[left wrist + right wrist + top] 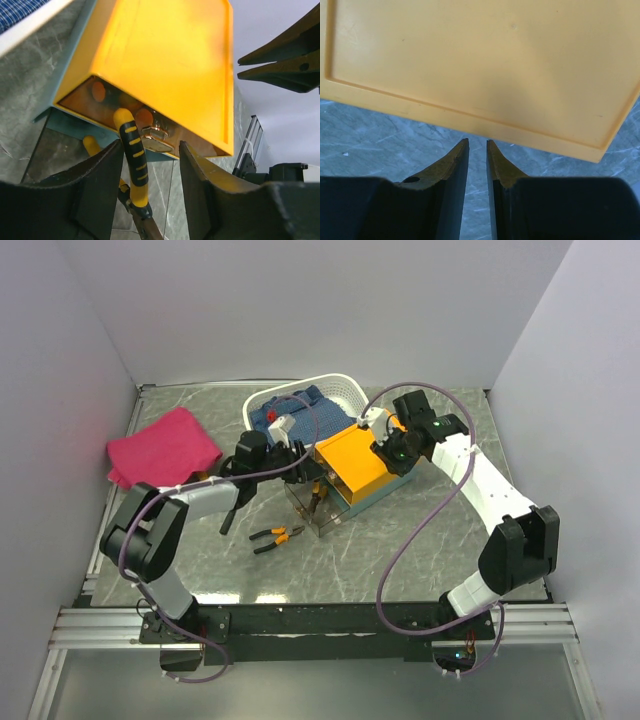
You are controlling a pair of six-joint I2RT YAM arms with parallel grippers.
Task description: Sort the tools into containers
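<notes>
The container [362,466] is an orange-yellow box with a flat lid and a teal-grey base; its clear drawer [305,508] is pulled out toward the front left. My left gripper [303,472] hovers over the drawer, open. In the left wrist view its fingertips [150,147] straddle the black-and-yellow handle of pliers [133,155] lying in the drawer, the handle close to the left finger [102,175]. A second pair of pliers [277,536] lies on the table. My right gripper [383,452] sits at the lid's edge [470,117], nearly closed [477,142] and empty.
A white basket [345,387] holding blue cloth stands behind the box. A pink cloth [160,448] lies at the left. White walls close in the table on three sides. The right gripper's fingers [280,55] show at the upper right of the left wrist view.
</notes>
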